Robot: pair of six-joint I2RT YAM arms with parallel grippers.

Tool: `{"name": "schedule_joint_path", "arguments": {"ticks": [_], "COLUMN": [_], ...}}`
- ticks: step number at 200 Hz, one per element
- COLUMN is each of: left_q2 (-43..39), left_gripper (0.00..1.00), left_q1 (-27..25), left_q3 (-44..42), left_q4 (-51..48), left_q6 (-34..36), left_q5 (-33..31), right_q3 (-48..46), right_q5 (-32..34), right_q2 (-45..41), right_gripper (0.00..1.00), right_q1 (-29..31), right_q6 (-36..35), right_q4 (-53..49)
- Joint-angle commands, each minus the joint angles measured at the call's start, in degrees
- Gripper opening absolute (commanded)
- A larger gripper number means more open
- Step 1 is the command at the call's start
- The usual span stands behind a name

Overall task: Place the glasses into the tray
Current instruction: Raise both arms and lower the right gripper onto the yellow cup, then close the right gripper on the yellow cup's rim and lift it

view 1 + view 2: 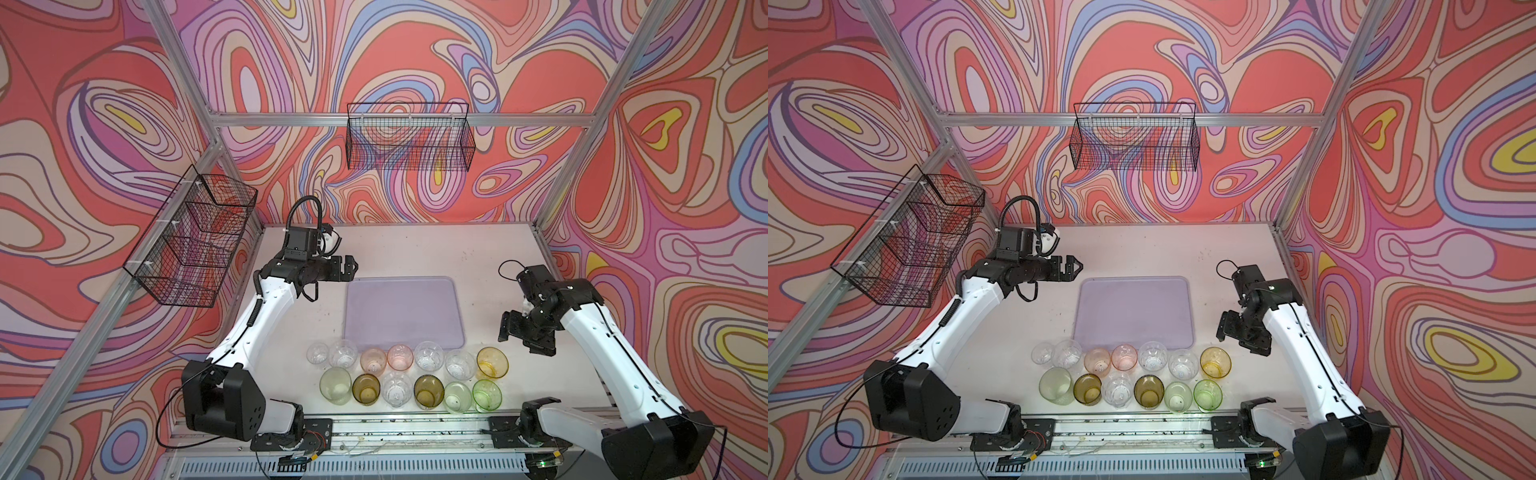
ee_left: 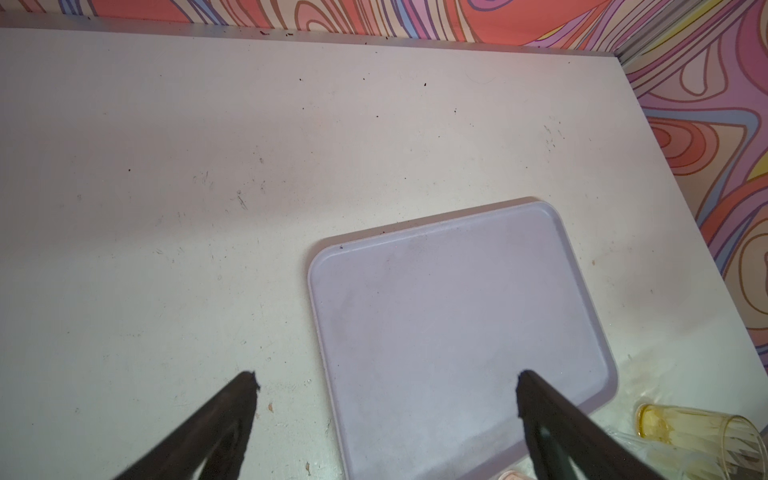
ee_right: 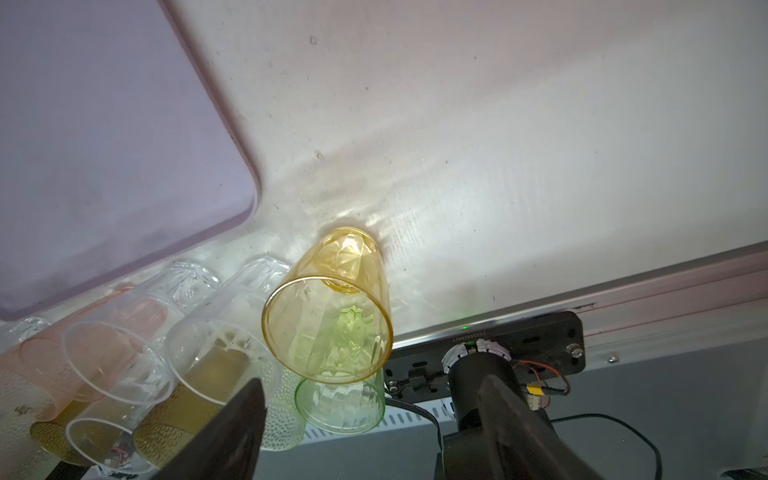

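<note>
Several glasses [image 1: 397, 388] [image 1: 1119, 388] stand upright in two rows near the table's front edge, just in front of the lavender tray [image 1: 403, 311] [image 1: 1133, 311], which holds nothing. The amber-yellow glass [image 1: 492, 362] [image 1: 1215, 362] [image 3: 332, 303] ends the back row on the right, with a green glass [image 1: 487, 395] [image 3: 340, 407] in front of it. My right gripper [image 1: 521, 338] [image 1: 1239, 338] [image 3: 372, 384] hangs open and unloaded above and to the right of the amber glass. My left gripper [image 1: 351, 266] [image 1: 1073, 266] [image 2: 386, 382] is open and unloaded over the tray's [image 2: 457, 311] far left corner.
A black wire basket [image 1: 409, 139] hangs on the back wall and another [image 1: 191, 237] on the left wall. A metal rail [image 1: 395, 432] with both arm bases runs along the front edge. Aluminium frame posts stand at the table's back corners.
</note>
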Motion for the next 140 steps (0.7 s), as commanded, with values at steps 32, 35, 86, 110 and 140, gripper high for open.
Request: {"name": "schedule_joint_path", "arguments": {"ticks": [32,35,86,110,140], "left_q2": [-1.30,-1.30,-0.60,-0.77,-1.03], "left_gripper": [1.00,1.00,1.00,1.00,1.00], "left_q1": [-0.09,-0.05,-0.09,-0.09,-0.09], "left_q3": [0.35,0.28,0.98,0.50,0.35], "left_q4": [-1.52,-1.43,-1.18,-0.77,-1.02], "left_q6": [1.00,1.03,1.13,1.04,1.17], "left_q5": [0.69,0.66,1.01,1.35,0.92], "right_q3": [-5.89,-6.21,-11.71,-13.40,-16.46], "right_q5": [-2.47,-2.57,-5.05,-5.39,-5.23], "right_q2": [-2.31,-2.44,-3.78,-4.04,-5.06], "right_gripper": [0.83,0.83,0.77,0.74,0.65], "right_q1": [1.00,1.00,1.79,1.81,1.88], "right_q6": [4.22,4.40,7.15,7.83,9.06], "right_q4": [1.20,1.35,4.97,6.32,8.23]}}
